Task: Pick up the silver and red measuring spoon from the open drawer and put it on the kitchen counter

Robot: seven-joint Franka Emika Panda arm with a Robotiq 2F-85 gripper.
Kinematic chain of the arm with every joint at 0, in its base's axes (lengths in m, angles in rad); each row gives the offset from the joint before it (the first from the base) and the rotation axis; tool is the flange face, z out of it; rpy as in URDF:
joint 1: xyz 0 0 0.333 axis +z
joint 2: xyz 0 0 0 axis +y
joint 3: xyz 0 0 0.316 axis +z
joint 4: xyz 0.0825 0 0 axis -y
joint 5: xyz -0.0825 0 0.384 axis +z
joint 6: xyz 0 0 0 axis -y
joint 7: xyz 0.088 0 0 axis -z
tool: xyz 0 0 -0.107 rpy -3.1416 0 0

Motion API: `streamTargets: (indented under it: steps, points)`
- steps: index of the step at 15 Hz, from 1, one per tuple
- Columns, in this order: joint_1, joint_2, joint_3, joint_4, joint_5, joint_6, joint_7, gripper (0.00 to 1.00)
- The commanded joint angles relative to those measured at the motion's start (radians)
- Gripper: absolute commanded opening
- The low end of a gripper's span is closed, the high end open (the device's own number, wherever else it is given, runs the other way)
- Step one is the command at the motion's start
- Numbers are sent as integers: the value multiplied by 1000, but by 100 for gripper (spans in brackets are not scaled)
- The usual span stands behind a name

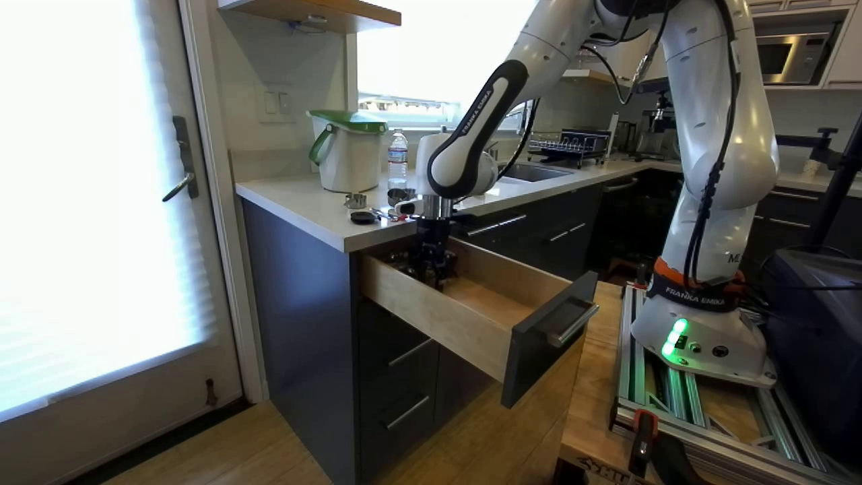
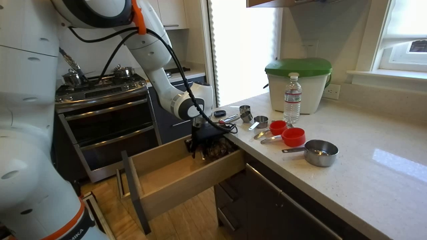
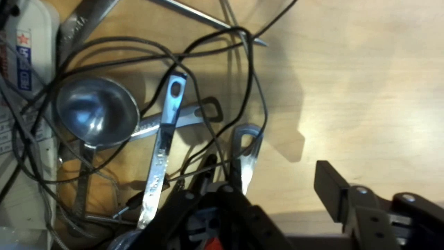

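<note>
The jaws reach down into the cabinet end of the open drawer [image 1: 438, 316] and stand apart, the pale drawer floor [image 3: 347, 86] showing through the gap between them. In the wrist view, starting at the left edge, a white packet [image 3: 41, 52] lettered RED STAR comes first, then a round silver spoon bowl [image 3: 97, 111], then a silver handle [image 3: 161, 152] with an oval hole, laid across another handle [image 3: 189, 115]. Thin dark cables [image 3: 177, 58] loop over and among these. Next is a slotted handle [image 3: 248, 165], right by the jaw on the left; whether they touch I cannot tell. Red shows through that jaw's links, and with the slotted handle it looks to be the measuring spoon [image 3: 212, 244], lying in the drawer, though most of it is hidden.

In an exterior view the arm [image 2: 26, 100] stands at the far left, then a stove [image 2: 110, 116], the drawer, and the worktop [image 2: 367, 133]. Along the worktop run a black oval piece [image 2: 220, 113], a silver piece [image 2: 231, 118] with red on it, three small silver cups [image 2: 261, 122], two red cups [image 2: 293, 136] with silver handles, and a larger silver cup [image 2: 321, 153]. Behind the red cups stand an upright water bottle [image 2: 292, 103] and a white bin [image 2: 310, 95] with a green lid.
</note>
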Motion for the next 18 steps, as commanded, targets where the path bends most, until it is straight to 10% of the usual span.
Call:
streamTargets:
  steps: [1,4,18]
  points:
    - [-6,37,8,19,27,-31,-63,61]
    - [11,39,-13,12,11,23,-30,77]
    - [42,55,-42,-33,-38,209,141,68]
